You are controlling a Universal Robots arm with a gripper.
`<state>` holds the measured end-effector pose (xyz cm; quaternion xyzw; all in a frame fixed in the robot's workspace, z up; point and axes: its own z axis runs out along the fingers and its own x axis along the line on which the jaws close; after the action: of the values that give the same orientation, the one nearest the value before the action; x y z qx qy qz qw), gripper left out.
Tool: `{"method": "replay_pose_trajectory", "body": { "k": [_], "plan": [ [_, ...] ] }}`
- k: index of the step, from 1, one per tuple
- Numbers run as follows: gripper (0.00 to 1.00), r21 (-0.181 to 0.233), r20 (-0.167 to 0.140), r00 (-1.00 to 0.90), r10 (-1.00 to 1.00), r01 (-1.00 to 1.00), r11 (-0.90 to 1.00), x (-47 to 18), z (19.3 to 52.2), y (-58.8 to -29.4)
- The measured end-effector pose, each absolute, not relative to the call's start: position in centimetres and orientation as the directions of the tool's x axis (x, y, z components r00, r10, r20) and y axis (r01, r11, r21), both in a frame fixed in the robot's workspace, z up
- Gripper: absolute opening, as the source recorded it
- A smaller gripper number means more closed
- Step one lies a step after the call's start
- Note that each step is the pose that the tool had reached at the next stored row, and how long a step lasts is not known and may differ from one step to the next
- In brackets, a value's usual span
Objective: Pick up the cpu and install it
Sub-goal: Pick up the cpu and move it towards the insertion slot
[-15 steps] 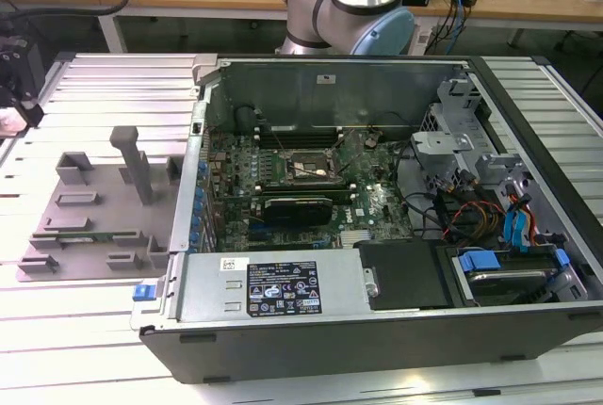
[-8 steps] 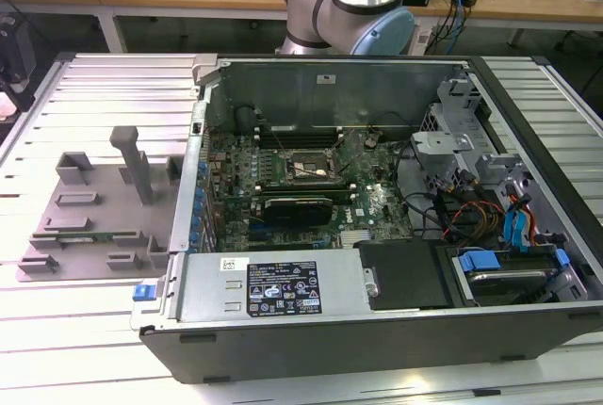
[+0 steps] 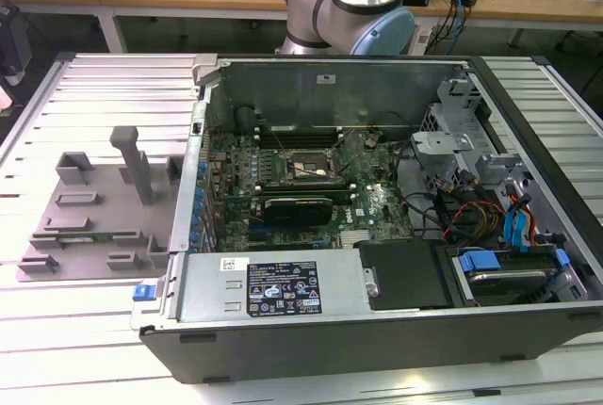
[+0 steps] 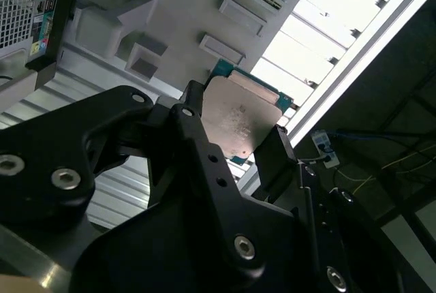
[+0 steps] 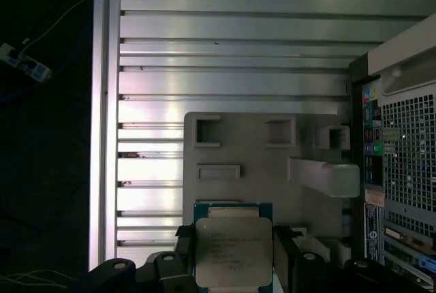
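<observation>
Slatted aluminium table (image 5: 231, 68) carries the grey fixture tray (image 5: 259, 157) below me. My gripper (image 5: 234, 259) is clamped on the cpu (image 5: 234, 245), held flat above the tray; the motherboard socket (image 3: 306, 170) waits inside the computer case (image 3: 377, 80), toward the exterior view's right

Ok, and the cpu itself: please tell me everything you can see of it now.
The cpu is a flat square chip with a dull silvery metal top and a green board rim. It sits between the black fingers of the gripper, which press on two opposite sides, holding it above the grey fixture tray and the slatted table.
</observation>
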<state>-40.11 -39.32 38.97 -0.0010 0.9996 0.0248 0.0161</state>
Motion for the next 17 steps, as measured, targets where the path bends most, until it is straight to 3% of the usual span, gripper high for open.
{"method": "replay_pose_trajectory", "body": {
  "k": [17],
  "plan": [
    [0.55, 0.05, -0.032, -0.999, -0.001, -0.003, 0.999, -38.0, 39.0, -39.3]
  ]
}}
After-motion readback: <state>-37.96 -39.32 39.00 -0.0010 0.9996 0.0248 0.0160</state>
